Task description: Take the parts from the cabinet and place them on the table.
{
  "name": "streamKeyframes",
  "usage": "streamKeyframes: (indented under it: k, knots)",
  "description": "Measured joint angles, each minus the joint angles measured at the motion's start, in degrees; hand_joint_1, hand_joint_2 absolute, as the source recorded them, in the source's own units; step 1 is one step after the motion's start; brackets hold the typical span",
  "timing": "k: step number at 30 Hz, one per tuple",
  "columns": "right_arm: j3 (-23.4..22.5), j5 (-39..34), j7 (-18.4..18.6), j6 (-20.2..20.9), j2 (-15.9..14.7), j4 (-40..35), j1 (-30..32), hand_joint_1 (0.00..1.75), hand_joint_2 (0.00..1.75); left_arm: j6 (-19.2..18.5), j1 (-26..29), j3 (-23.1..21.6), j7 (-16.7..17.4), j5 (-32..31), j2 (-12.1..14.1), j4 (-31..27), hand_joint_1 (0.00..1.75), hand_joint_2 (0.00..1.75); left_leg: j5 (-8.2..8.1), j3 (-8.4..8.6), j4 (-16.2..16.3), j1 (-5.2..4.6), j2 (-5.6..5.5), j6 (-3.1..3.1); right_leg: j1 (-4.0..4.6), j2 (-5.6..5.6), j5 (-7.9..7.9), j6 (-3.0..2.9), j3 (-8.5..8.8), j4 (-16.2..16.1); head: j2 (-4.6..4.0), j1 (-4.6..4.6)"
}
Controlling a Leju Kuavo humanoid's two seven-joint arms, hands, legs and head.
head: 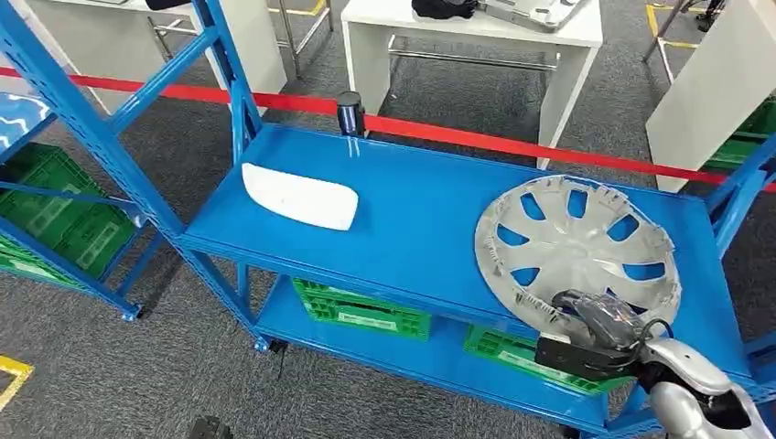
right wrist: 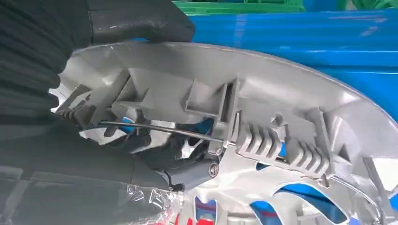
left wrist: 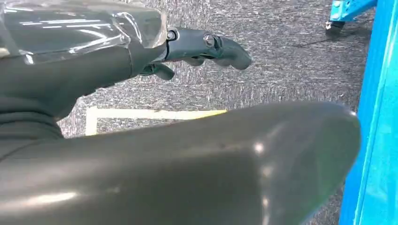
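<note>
While the silver hubcap (head: 575, 245) lies on the blue shelf (head: 412, 219), well apart from the white part (head: 300, 196), the right hand (head: 599, 331) grips its near rim, fingers partly hidden. Away from the shelf, the left hand (left wrist: 206, 47) hangs empty, fingers loosely apart.

Industrial workshop or test area: blue steel shelving (head: 412, 219), green storage crates (head: 55, 215), red barrier tape (head: 512, 144), yellow floor markings (head: 11, 373).
</note>
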Motion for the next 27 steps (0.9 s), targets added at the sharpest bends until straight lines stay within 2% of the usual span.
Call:
streamKeyframes:
  k: [1,2,3,5,6,7,9,10,11,12,13,15,16,17,18,20,21,22,23,25,27]
  knots:
    - [-0.13,-0.07,0.00,0.04,0.09,-0.07,0.13,1.75,1.75,0.00,0.12,0.00,-0.02,0.04,-0.02,0.04,0.00,0.00,-0.98,-1.62,3.57,0.13,0.00,-0.14,0.02,-0.02,0.00,0.00,-0.01,0.00,0.00,0.00]
    - [-0.22,-0.15,0.00,0.07,0.11,-0.20,0.30,1.75,1.75,0.00,0.20,-0.02,0.00,0.07,0.00,0.09,0.00,0.00,-0.56,-1.88,4.17,0.20,0.00,-0.15,0.01,-0.02,0.00,0.01,0.04,0.01,0.00,0.00]
    - [-0.35,-0.28,0.00,0.09,0.13,-0.37,0.51,1.75,1.75,0.00,0.21,-0.04,0.00,0.11,0.00,0.11,0.00,0.00,1.11,-0.79,1.95,0.26,0.00,-0.06,0.01,0.00,-0.01,0.03,0.11,0.01,0.00,0.00]
    - [-0.79,-0.61,0.00,0.13,0.13,-1.02,1.04,1.75,1.75,-0.04,0.18,-0.20,-0.37,0.44,0.09,0.09,0.00,0.00,6.15,4.54,-8.46,0.28,-0.06,0.42,0.02,0.03,-0.02,0.07,0.36,-0.01,0.00,0.00]
    - [-1.14,-0.66,0.00,0.15,0.13,-1.42,1.38,1.75,1.75,-0.15,0.19,-0.33,-0.94,0.75,0.18,0.07,0.00,0.00,7.43,7.05,-13.36,0.22,-0.31,0.88,0.00,0.03,0.00,0.11,0.41,-0.06,0.00,0.00]
    - [-1.53,-0.76,0.02,0.15,0.15,-1.77,1.79,1.75,1.75,-0.42,0.14,-0.44,-1.77,1.31,0.22,0.02,0.00,0.00,6.49,7.52,-14.25,-0.13,-0.24,0.94,0.48,0.03,-0.05,0.40,0.18,0.02,0.00,0.02]
    - [-2.19,-0.81,0.09,0.15,0.20,-2.14,2.36,1.73,1.75,-0.48,0.14,-0.57,-2.91,1.95,0.22,-0.11,0.00,0.00,6.52,7.10,-14.06,-0.42,-0.19,1.39,0.23,0.02,0.08,1.10,0.06,-0.09,0.00,0.02]
    - [-2.44,-0.81,0.13,0.15,0.20,-2.44,2.72,1.75,1.75,-0.31,0.24,-0.57,-3.30,2.16,0.22,-0.26,0.00,1.75,6.52,7.12,-14.11,-0.58,-0.19,1.77,0.09,0.02,0.28,1.52,0.24,-0.50,0.00,0.02]
    - [-2.97,-0.81,0.26,0.15,0.20,-2.91,3.14,1.73,1.75,-0.09,0.27,-0.68,-3.94,2.32,0.13,-0.70,0.00,1.75,7.10,7.76,-15.04,-0.50,-0.16,2.44,0.17,0.02,0.39,2.01,0.43,-0.82,0.00,0.02]
    - [-3.37,-0.81,0.31,0.20,0.22,-3.06,3.55,1.75,1.75,-0.07,0.29,-0.90,-4.42,2.47,-0.20,-1.12,0.00,1.75,7.74,8.45,-16.03,-0.16,0.02,2.69,0.06,0.02,-0.11,1.93,-0.14,0.22,0.00,0.15]
    - [-3.74,-0.81,0.37,0.35,0.20,-3.13,3.72,1.75,1.75,-0.20,0.27,-1.12,-4.74,2.84,-0.24,-1.58,0.00,1.75,7.98,8.59,-16.39,-0.19,0.01,3.16,0.12,0.02,-1.59,1.60,-1.20,2.55,0.00,0.31]
    - [-4.13,-0.81,0.35,0.50,0.31,-3.13,3.91,1.75,1.75,-0.48,0.37,-1.62,-4.87,2.91,-0.46,-2.36,0.00,1.75,8.01,8.40,-16.36,-0.45,0.05,3.26,0.19,0.03,-5.58,1.02,-5.61,11.69,0.00,0.35]
    - [-4.33,-1.03,0.20,0.48,0.46,-3.13,4.00,1.75,1.75,-0.65,0.45,-1.90,-4.85,2.89,-0.50,-2.69,0.00,1.75,8.01,8.29,-16.32,-0.66,0.07,3.34,0.19,0.03,-6.94,1.05,-7.73,16.01,0.00,0.31]
    - [-4.52,-1.20,-0.11,0.46,0.59,-3.13,3.99,1.71,1.75,-0.72,0.58,-2.21,-4.85,2.89,-0.59,-2.91,0.00,1.75,8.00,8.27,-16.26,-0.79,0.08,3.34,0.19,0.03,-7.03,1.34,-8.61,17.68,0.00,0.33]
    - [-4.68,-1.36,-0.22,0.44,0.70,-3.13,3.95,1.71,1.75,-0.81,0.73,-2.56,-4.87,2.89,-0.66,-3.15,0.00,1.75,7.97,8.33,-16.23,-0.85,0.08,3.36,0.19,0.03,-6.03,1.80,-7.81,16.06,0.00,0.31]
    - [-5.09,-1.73,-0.50,0.18,0.79,-3.26,3.79,1.71,1.75,-0.85,0.81,-3.08,-4.85,2.89,-0.79,-3.58,0.00,1.75,7.82,8.36,-15.90,-0.86,0.05,3.20,0.18,0.00,-2.14,2.82,-2.95,6.32,0.00,0.33]
    - [-5.33,-1.88,-0.68,-0.04,0.83,-3.39,3.56,1.71,1.75,-0.85,0.82,-3.26,-4.85,2.91,-0.90,-3.76,0.00,1.75,7.62,8.26,-15.51,-0.88,0.06,2.99,0.16,-0.08,-0.54,3.00,-0.26,1.07,0.00,0.37]
    - [-5.44,-2.05,-0.85,-0.39,0.98,-3.45,3.19,1.71,1.75,-0.85,0.83,-3.32,-4.83,2.93,-0.90,-4.00,0.00,1.75,7.28,8.01,-15.05,-1.24,0.14,2.59,0.38,-0.17,-0.40,2.07,0.19,0.02,0.00,0.26]
    - [-5.62,-2.23,-1.16,-0.87,1.09,-3.76,3.04,1.71,1.75,-0.85,0.85,-3.32,-4.81,3.13,-0.96,-4.19,0.00,1.75,7.03,7.85,-14.82,-1.41,0.18,2.33,0.44,-0.03,-0.09,1.40,0.39,-0.26,0.00,0.26]
    - [-5.86,-2.67,-1.46,-1.36,1.42,-3.91,2.40,1.71,1.75,-0.87,0.98,-3.32,-4.72,3.54,-1.14,-4.66,0.00,1.75,7.19,7.73,-14.84,-1.21,0.28,2.07,0.76,0.05,0.07,0.88,0.20,-0.25,0.00,0.28]
    - [-5.99,-3.39,-2.07,-1.88,1.81,-4.00,1.53,1.71,1.75,-0.85,1.08,-3.32,-4.35,3.69,-1.24,-5.53,0.00,1.75,6.66,7.52,-14.09,-1.04,0.24,1.58,0.09,0.10,0.45,0.30,0.19,-0.49,0.00,0.33]
